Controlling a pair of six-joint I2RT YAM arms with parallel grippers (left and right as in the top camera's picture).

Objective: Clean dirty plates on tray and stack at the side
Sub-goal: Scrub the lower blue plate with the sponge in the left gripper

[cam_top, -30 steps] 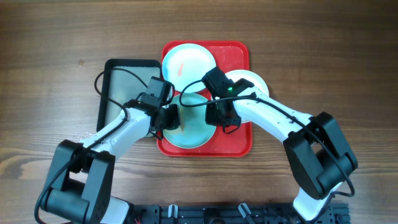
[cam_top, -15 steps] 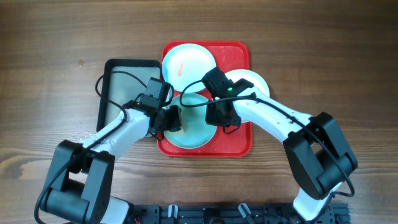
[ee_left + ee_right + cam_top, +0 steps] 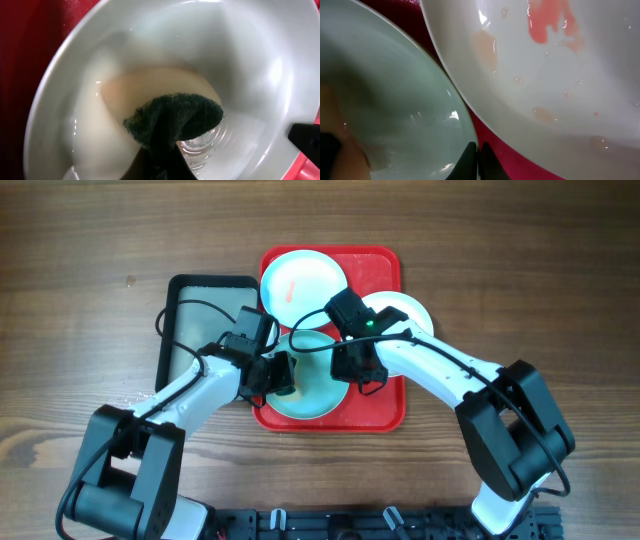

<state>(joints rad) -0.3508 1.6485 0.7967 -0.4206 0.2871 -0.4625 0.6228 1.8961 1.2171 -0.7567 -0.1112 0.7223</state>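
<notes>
On the red tray [image 3: 385, 275] lie three plates: a pale one with a reddish smear [image 3: 303, 280] at the back, a white one [image 3: 412, 313] over the right rim, and a light blue one [image 3: 312, 385] at the front. My left gripper [image 3: 279, 374] is shut on a sponge [image 3: 172, 117], whose beige side presses into the wet front plate [image 3: 250, 60]. At that plate's right edge my right gripper [image 3: 477, 150] is shut on the rim [image 3: 465, 125]. Beside it shows a smeared plate [image 3: 545, 75].
A dark grey tray [image 3: 200, 320] sits left of the red tray, under my left arm. Bare wooden table [image 3: 520, 270] surrounds both trays. Cables loop over the front plate and the grey tray.
My left gripper has slid the sponge a little to the right across the front plate. The right arm and the plates have stayed put.
</notes>
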